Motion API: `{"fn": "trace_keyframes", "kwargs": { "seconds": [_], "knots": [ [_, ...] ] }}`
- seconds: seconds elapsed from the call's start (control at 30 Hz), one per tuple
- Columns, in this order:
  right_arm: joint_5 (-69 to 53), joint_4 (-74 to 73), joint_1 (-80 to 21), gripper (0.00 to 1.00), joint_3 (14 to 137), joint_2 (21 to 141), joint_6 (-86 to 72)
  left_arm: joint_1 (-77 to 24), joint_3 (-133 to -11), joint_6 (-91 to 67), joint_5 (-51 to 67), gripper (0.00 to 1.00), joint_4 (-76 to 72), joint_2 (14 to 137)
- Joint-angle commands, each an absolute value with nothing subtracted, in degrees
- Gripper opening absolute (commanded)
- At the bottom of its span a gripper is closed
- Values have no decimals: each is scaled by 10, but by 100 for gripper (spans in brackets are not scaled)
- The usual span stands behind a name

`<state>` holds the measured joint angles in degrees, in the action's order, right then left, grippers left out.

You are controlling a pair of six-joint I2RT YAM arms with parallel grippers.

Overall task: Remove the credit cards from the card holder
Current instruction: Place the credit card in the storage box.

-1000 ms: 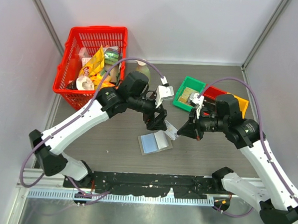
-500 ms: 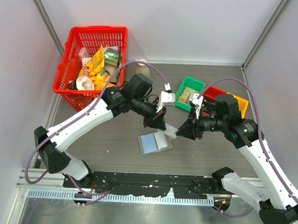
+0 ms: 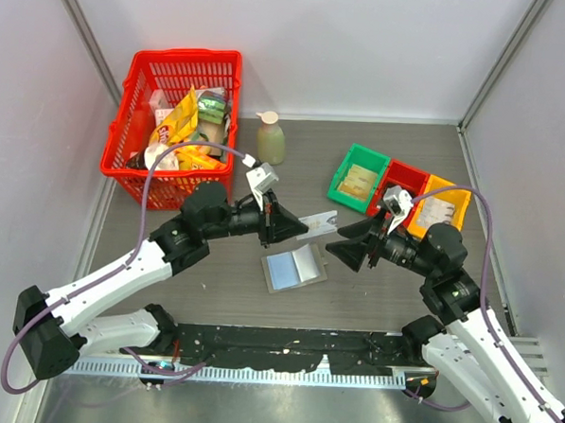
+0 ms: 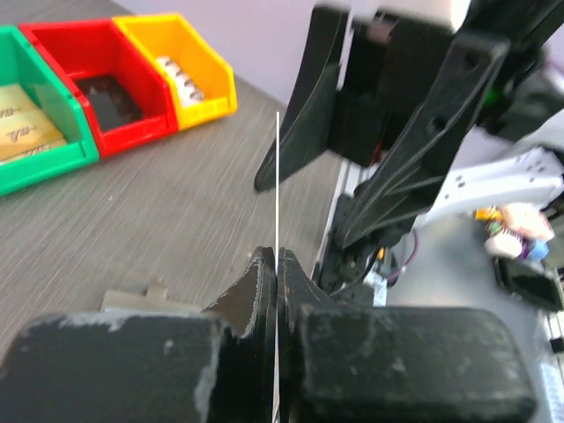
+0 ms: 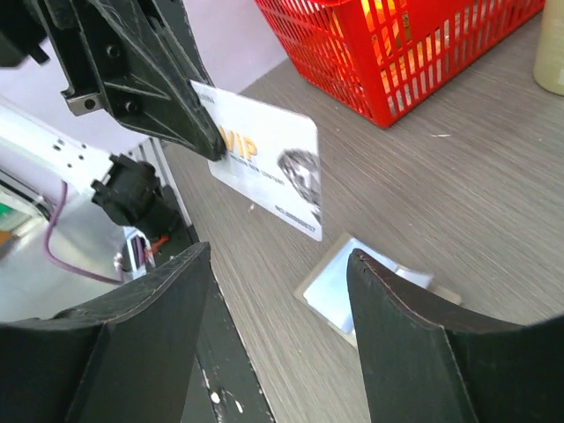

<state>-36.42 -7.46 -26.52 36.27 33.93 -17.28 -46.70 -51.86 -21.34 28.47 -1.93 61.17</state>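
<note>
The left hand (image 3: 296, 228) pinches a white credit card (image 3: 317, 220) at frame centre, just up-frame of the open card holder (image 3: 294, 267) lying on the worktop (image 3: 222, 277). The right hand (image 3: 337, 252), fingers spread, sits just right of the card, not touching it.

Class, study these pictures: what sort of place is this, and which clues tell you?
Probably a robot lab test cell: two arms bolted to a rail, plain white walls enclosing the table, and staged props like the red basket and coloured bins.
</note>
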Motion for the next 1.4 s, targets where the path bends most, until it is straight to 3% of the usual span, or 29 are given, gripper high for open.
{"fn": "trace_keyframes", "kwargs": {
  "seconds": [0.0, 0.17, 0.43, 0.57, 0.63, 0.7, 0.73, 0.8, 0.87, 0.93, 1.0, 1.03, 1.07, 1.13, 1.2, 1.37],
  "knots": [
    [-363, 174, -265, 68, 308, 336, -311, -465, -491, -351, 261, 0, -237, 598],
    [-388, 283, -266, 67, 287, 351, -360, -466, -491, -371, 283, 0, -249, 606],
    [-381, 315, -266, 65, 296, 349, -374, -465, -471, -382, 282, 0, -255, 606],
    [-373, 321, -266, 59, 299, 349, -381, -466, -463, -382, 277, 0, -253, 605],
    [-370, 318, -265, 51, 300, 349, -380, -466, -459, -382, 273, 0, -252, 602],
    [-363, 308, -267, 33, 301, 348, -373, -466, -458, -382, 266, 0, -248, 601],
    [-360, 297, -266, 17, 301, 348, -368, -465, -458, -381, 263, 0, -244, 600],
    [-354, 283, -266, 1, 302, 349, -362, -465, -463, -374, 256, 0, -228, 599],
    [-343, 262, -265, 1, 305, 348, -354, -465, -469, -368, 244, 2, -210, 599],
    [-328, 237, -265, 1, 312, 347, -345, -465, -481, -356, 230, 16, -182, 598],
    [-305, 194, -265, 1, 323, 341, -326, -463, -496, -338, 198, 40, -129, 589],
    [-295, 172, -265, 1, 334, 338, -318, -461, -505, -328, 180, 59, -102, 582],
    [-271, 131, -265, 1, 342, 335, -301, -457, -515, -317, 160, 72, -72, 573],
    [-229, 64, -263, 1, 359, 330, -275, -441, -539, -298, 93, 89, -3, 545],
    [-175, 4, -258, 1, 375, 329, -255, -420, -561, -284, 25, 99, 80, 515],
    [29, -141, -244, 1, 415, 343, -222, -334, -584, -260, -115, 100, 233, 421]
  ]
}}
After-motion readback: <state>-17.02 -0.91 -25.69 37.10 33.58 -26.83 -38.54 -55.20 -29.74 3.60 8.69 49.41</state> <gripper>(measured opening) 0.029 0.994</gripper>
